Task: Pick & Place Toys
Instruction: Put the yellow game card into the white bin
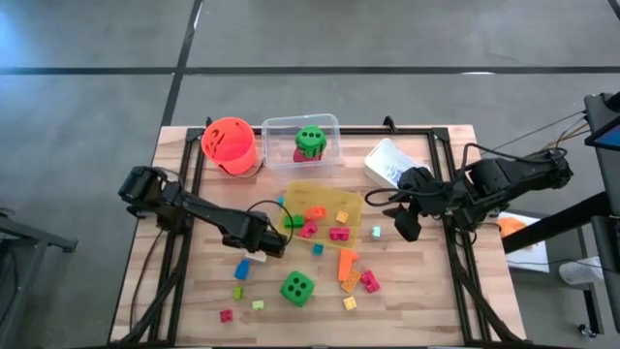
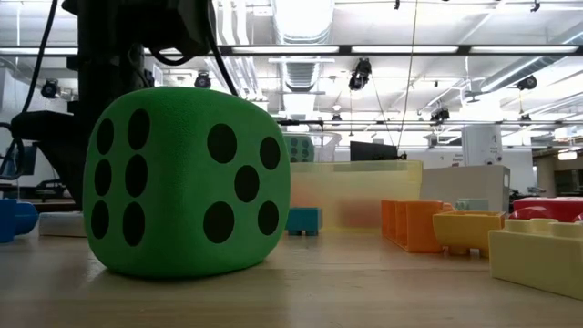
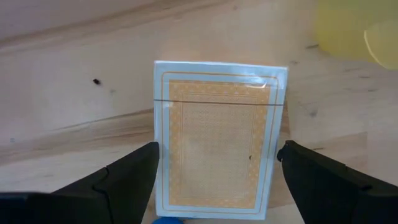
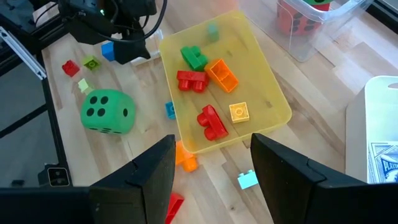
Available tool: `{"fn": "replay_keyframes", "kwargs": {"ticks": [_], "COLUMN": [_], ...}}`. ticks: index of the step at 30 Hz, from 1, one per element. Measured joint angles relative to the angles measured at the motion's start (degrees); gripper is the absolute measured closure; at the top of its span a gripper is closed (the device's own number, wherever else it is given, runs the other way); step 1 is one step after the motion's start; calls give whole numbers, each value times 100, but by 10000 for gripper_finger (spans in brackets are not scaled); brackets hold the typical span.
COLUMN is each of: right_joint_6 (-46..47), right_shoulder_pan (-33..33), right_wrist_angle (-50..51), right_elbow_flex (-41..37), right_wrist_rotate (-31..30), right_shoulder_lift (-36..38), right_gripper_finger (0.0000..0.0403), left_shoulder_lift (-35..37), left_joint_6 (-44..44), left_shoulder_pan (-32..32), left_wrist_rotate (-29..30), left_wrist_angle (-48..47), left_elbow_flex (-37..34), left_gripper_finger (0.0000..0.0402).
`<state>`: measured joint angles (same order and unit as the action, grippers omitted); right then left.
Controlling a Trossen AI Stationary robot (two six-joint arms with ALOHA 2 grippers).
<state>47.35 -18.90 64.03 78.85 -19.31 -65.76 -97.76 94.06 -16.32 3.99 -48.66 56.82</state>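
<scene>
Left arm: reaches in from the table's left edge toward the middle, low over the wood.
Left gripper (image 1: 263,238): fingers spread, one on each side of a card box (image 3: 217,140) that lies flat on the table; from the wrist view I cannot tell whether they touch it.
Orange bucket (image 1: 230,144): standing near the back left corner of the table (image 1: 426,291).
Clear tray (image 1: 301,141): at the back edge, just right of the bucket, with a green die (image 1: 310,140) inside on top of something red.
Big green die (image 1: 297,288): on the bare wood toward the front edge, about mid-table, clear of both grippers.
Loose blocks, front left: a blue block (image 1: 242,269), small green and yellow ones and a red block (image 1: 226,315) scattered between the left gripper and the front edge.
Yellow tray (image 1: 341,202): mid-table, holding red, orange, green and yellow blocks.
Loose blocks, front right: an orange block (image 1: 346,264), a pink block (image 1: 370,281) and a yellow one just in front of the yellow tray.
White tray (image 1: 384,161): near the back right, a card box lying in it.
Right gripper (image 1: 407,226): above the wood just right of the yellow tray, fingers apart, holding nothing.
Right arm: comes in over the right edge.
</scene>
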Motion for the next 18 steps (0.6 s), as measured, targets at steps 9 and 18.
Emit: {"fn": "replay_keyframes", "kwargs": {"ticks": [9, 18], "right_joint_6": [0, 2], "right_shoulder_pan": [0, 0], "right_wrist_angle": [0, -4], "right_elbow_flex": [0, 0], "right_wrist_rotate": [2, 28], "right_shoulder_lift": [0, 0], "right_gripper_finger": [200, 200], "left_shoulder_lift": [33, 26], "left_joint_6": [-47, 90], "left_shoulder_pan": [7, 17], "left_wrist_rotate": [-18, -11], "left_wrist_angle": [133, 131], "left_elbow_flex": [-171, -195], "left_gripper_finger": [76, 76]}}
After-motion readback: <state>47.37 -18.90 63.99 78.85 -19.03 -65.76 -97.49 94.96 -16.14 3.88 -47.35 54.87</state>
